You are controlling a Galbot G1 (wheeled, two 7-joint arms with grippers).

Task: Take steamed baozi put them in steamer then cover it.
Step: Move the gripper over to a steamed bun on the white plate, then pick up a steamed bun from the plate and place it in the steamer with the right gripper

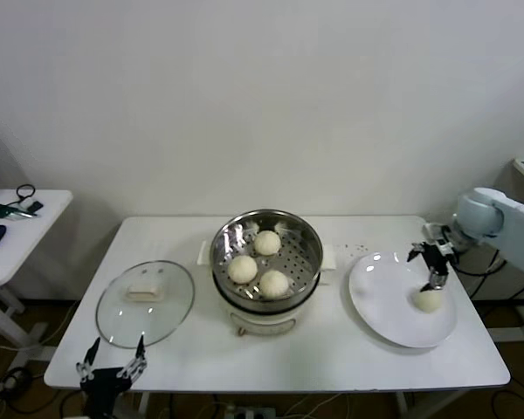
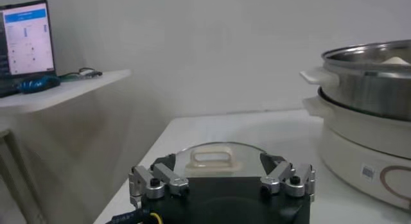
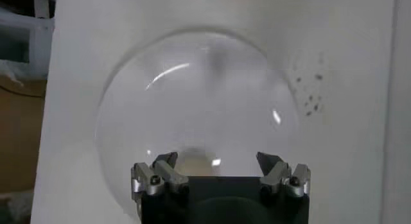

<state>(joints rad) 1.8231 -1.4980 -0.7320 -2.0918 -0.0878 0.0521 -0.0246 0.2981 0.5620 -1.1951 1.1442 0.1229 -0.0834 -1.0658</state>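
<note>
Three steamed baozi (image 1: 258, 262) sit on the perforated tray inside the steamer (image 1: 307, 284): one toward the wall side, two nearer the robot. The fourth baozi (image 1: 429, 299) is on the white plate (image 1: 375, 301) at the right of the table (image 1: 332, 353), lying toward the plate's outer side.

Right gripper (image 1: 430, 262) hangs directly over that fourth baozi, jaws spread wide, nothing held. Whether the fingertips touch the bun can't be told from the head view. In the right wrist view the bun is mostly hidden behind the gripper body, only a pale patch showing between the two fingers (image 3: 160, 171), with the plate's glossy surface beyond.

Steamer stands mid-table on its white base, uncovered. The cover (image 1: 145, 303) lies flat on the table to the steamer's left, apart from it, white handle (image 1: 144, 292) up.

Left gripper (image 1: 112, 367) is low at the table's near-left edge, just short of the cover, jaws fully apart and empty. Its wrist view looks across the cover's handle toward the steamer's side.

Side table (image 1: 17, 231) with cables at far left, laptop screen (image 2: 24, 39) on it.
</note>
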